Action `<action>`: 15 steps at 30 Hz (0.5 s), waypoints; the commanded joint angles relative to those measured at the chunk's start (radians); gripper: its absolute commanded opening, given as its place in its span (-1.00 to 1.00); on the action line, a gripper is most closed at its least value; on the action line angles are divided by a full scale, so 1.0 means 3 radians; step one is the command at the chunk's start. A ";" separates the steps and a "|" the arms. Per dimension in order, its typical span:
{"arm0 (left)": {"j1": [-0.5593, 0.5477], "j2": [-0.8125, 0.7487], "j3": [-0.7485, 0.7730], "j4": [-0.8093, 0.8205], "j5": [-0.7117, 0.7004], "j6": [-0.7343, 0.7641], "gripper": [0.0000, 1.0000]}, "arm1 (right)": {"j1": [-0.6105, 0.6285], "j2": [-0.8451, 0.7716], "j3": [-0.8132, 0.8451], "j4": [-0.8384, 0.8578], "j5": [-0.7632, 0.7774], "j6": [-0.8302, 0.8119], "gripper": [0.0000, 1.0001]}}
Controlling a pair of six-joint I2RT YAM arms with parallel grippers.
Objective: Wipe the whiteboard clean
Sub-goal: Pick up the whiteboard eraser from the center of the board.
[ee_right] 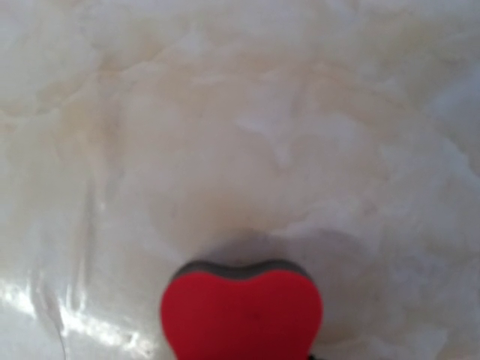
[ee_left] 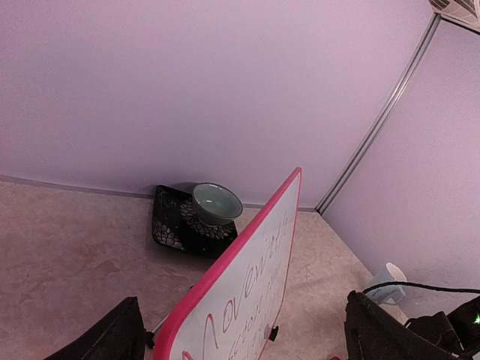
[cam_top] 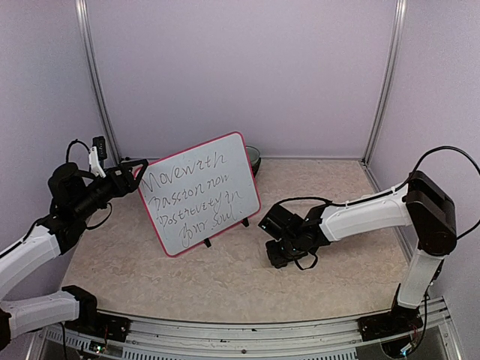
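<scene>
The scribbled whiteboard [cam_top: 201, 193] stands centre-left, its upper-left corner between the wide-spread left gripper [cam_top: 136, 168]. To its right, the right gripper [cam_top: 280, 257] hangs over a red heart eraser [ee_right: 241, 311] on the counter [cam_top: 337, 225]; whether it grips is unclear. A bowl [ee_left: 217, 203] sits behind the board.

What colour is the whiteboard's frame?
Pink-red; the whiteboard frame shows best in the left wrist view.

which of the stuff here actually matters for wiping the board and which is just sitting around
For the job:
whiteboard, propped up and covered in handwriting
red heart-shaped eraser, right in front of the right wrist camera

Just lying about:
pale green bowl, behind the board
dark patterned tray under the bowl
</scene>
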 commanded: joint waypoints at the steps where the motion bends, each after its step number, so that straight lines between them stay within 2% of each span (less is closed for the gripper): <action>1: -0.0018 -0.0041 -0.0009 -0.0007 -0.0020 0.0016 0.78 | -0.0019 -0.0053 0.0005 0.0029 -0.0012 -0.0048 -0.38; 3: -0.0022 -0.0042 0.0012 -0.0065 -0.0046 -0.0025 0.78 | -0.0019 -0.0056 0.0020 0.0054 -0.0040 -0.0116 -0.45; 10: -0.0041 -0.0087 0.0183 -0.0472 -0.0182 -0.0046 0.77 | -0.0023 -0.0280 0.0102 0.0369 -0.0133 -0.0671 -0.45; 15: 0.0024 -0.0110 0.0440 -0.0868 -0.0206 0.0026 0.76 | -0.0023 -0.0406 0.0361 0.0580 -0.0092 -0.1138 -0.45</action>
